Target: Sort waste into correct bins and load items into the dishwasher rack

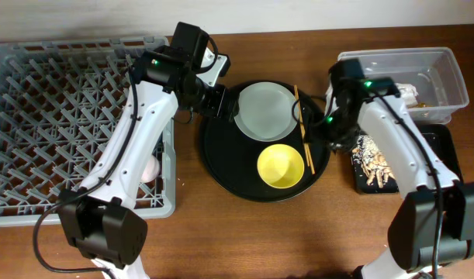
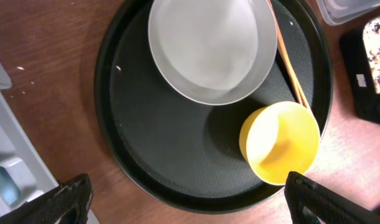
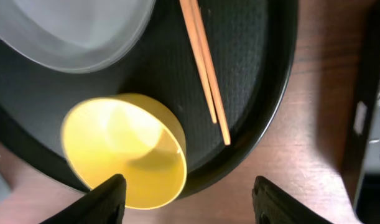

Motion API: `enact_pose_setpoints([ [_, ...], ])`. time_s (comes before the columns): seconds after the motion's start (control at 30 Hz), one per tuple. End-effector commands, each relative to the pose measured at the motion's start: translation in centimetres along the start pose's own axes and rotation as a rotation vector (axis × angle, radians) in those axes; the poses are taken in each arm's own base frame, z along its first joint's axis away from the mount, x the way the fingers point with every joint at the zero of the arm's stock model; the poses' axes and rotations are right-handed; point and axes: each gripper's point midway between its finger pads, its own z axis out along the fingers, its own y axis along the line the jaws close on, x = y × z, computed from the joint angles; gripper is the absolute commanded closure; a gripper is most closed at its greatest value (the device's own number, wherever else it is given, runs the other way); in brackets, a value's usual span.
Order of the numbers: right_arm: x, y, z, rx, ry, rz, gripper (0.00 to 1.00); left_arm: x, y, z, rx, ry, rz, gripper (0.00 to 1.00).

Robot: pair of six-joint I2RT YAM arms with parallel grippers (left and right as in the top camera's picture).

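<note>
**Waste binned, dishes waiting on the round tray**

The sorting half looks done. Brown scraps (image 1: 372, 164) lie in the shallow black tray (image 1: 446, 145) at the right. A crumpled white napkin (image 1: 408, 91) sits in the clear tub (image 1: 454, 77) at the far right. No waste shows on the dishes.

The loading half is the step in hand. The grey-white plate (image 1: 266, 110), the yellow bowl (image 1: 281, 165) and the wooden chopsticks (image 1: 302, 128) all rest on the round black tray (image 1: 221, 167) at the middle of the counter (image 1: 299, 240). The plate is on the tray's far side and the bowl on its near side. The chopsticks run far to near along the plate's right edge and end just right of the bowl. The dishwasher rack (image 1: 35, 93) stands at the left. A pale pink round thing near its near right corner may be a cup.

The left claw (image 2: 186, 183) hangs above the tray's left side, spread wide and holding nothing. The right claw (image 3: 188, 183) hovers over the tray's right part, beside the chopsticks, also spread and empty.

The next move is probably a grasp by the right claw. The chopsticks are thin and lie flat, so the claw must come low and close across both sticks. The bowl would call for a pinch on its rim.
</note>
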Motion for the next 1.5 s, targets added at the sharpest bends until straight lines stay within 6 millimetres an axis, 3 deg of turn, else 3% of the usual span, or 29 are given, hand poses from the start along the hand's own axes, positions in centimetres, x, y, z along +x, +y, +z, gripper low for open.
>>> enact_pose_setpoints([
  [0.0,1.3,-0.2,1.5,0.031,0.013,-0.030,0.35,0.0,0.7,0.3,-0.027,0.006,-0.015,0.02],
  [0.17,2.0,-0.3,3.8,0.030,0.016,-0.046,0.41,0.1,0.7,0.6,-0.027,0.013,-0.016,0.02],
  [0.4,2.2,-0.2,5.3,0.024,0.002,-0.063,0.50,0.5,1.5,2.4,-0.031,0.058,-0.034,0.02],
  [0.5,2.7,0.1,6.0,0.014,0.014,-0.074,0.55,0.4,2.3,2.3,-0.037,0.055,-0.054,0.02],
  [0.63,3.2,2.1,6.7,0.000,0.015,-0.136,0.55,0.4,3.9,2.0,-0.048,0.048,-0.088,0.02],
  [0.77,4.2,6.1,7.1,-0.087,0.007,-0.236,0.55,0.3,4.5,1.8,-0.047,0.044,-0.107,0.02],
  [0.93,4.8,7.9,7.3,-0.104,0.001,-0.289,0.55,0.4,4.4,1.8,-0.042,0.045,-0.108,0.02],
  [1.03,4.0,7.7,6.5,-0.107,-0.015,-0.271,0.54,0.3,3.3,1.9,0.016,0.045,-0.104,0.02],
  [1.07,3.5,7.5,6.0,-0.109,-0.024,-0.259,0.49,0.3,3.0,1.9,0.032,0.045,-0.104,0.02],
  [1.3,-2.4,3.6,-0.4,-0.118,-0.135,-0.085,0.41,1.7,0.7,2.3,0.051,0.112,-0.113,0.03],
  [1.4,-3.5,1.9,-1.2,-0.122,-0.156,-0.032,0.38,2.6,-0.9,2.7,0.059,0.152,-0.104,0.03],
  [1.47,-3.6,1.3,-1.2,-0.118,-0.152,-0.021,0.38,3.4,-1.9,3.0,0.057,0.183,-0.085,0.09],
])
